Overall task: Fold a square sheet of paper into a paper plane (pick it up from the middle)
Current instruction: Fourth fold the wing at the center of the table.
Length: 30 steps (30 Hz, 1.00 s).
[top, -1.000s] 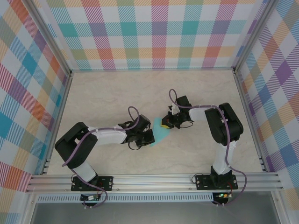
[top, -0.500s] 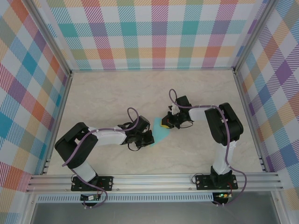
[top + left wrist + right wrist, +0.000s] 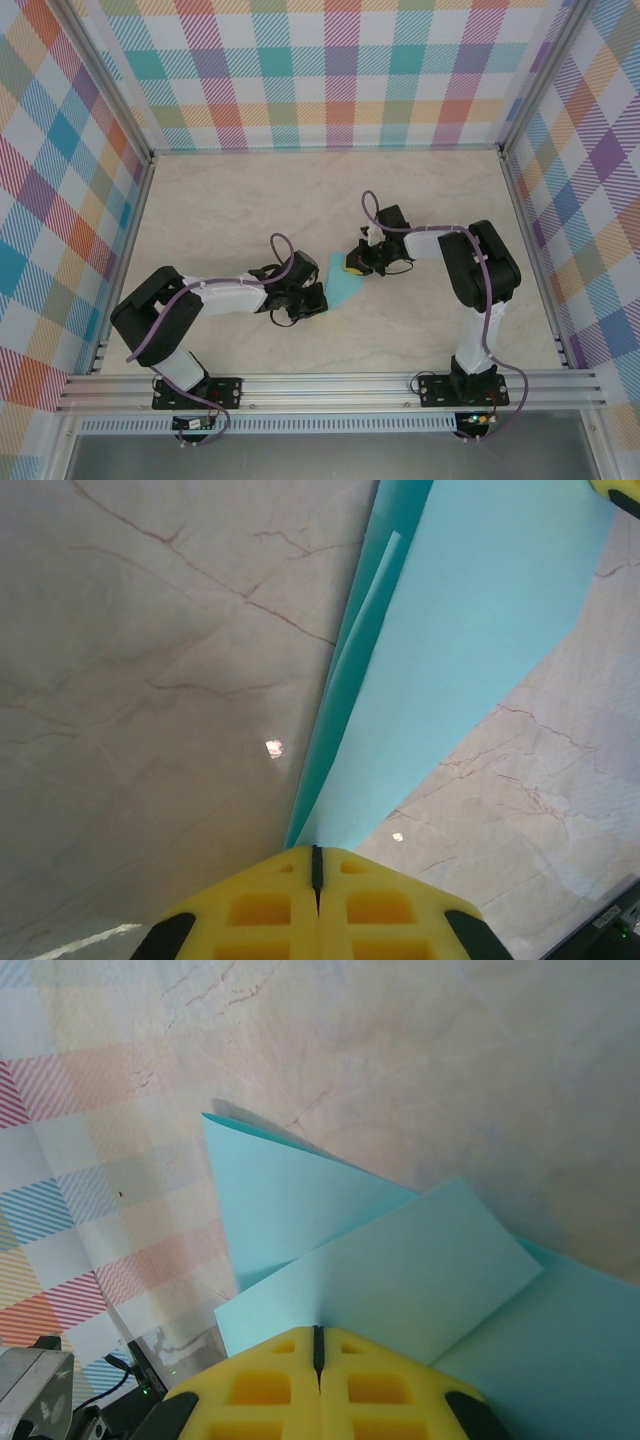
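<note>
The square sheet of paper (image 3: 338, 285) is turquoise and folded into a narrow wedge tapering like a paper plane, lying mid-table between both grippers. My left gripper (image 3: 320, 296) is shut on its pointed near end. In the left wrist view the yellow fingertips (image 3: 270, 880) meet at the left gripper (image 3: 316, 852), and the paper (image 3: 470, 650) fans out up and right with a long crease. My right gripper (image 3: 352, 266) is shut on the far end. In the right wrist view the right gripper (image 3: 318, 1332) pinches an upper flap of the paper (image 3: 400, 1270) over another layer.
The marble tabletop (image 3: 230, 210) is fenced by plaid walls (image 3: 340, 80) at the back and both sides. An aluminium rail (image 3: 330, 385) runs along the near edge by the arm bases.
The left arm has shifted slightly, its elbow moving left and its gripper drawing a little toward the near edge. The right arm has stayed still.
</note>
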Tool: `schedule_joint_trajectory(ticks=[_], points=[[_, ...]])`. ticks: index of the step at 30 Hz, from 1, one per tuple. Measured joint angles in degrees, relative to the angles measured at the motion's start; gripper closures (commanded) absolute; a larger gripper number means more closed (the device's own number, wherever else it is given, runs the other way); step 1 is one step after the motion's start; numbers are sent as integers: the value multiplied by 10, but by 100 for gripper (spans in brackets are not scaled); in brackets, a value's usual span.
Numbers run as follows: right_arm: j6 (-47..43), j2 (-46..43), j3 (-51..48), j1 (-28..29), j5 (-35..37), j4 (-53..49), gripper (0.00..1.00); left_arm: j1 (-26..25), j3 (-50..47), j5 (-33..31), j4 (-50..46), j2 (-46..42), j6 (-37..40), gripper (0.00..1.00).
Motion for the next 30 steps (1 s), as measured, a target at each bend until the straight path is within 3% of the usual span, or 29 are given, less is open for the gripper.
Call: schedule_joint_trajectory(ticks=[23, 30], points=[[0, 0, 2, 0, 1, -4, 100, -5, -17, -2, 3, -8, 0, 98], [0, 0, 2, 0, 2, -4, 100, -12, -33, -3, -84, -65, 5, 98]])
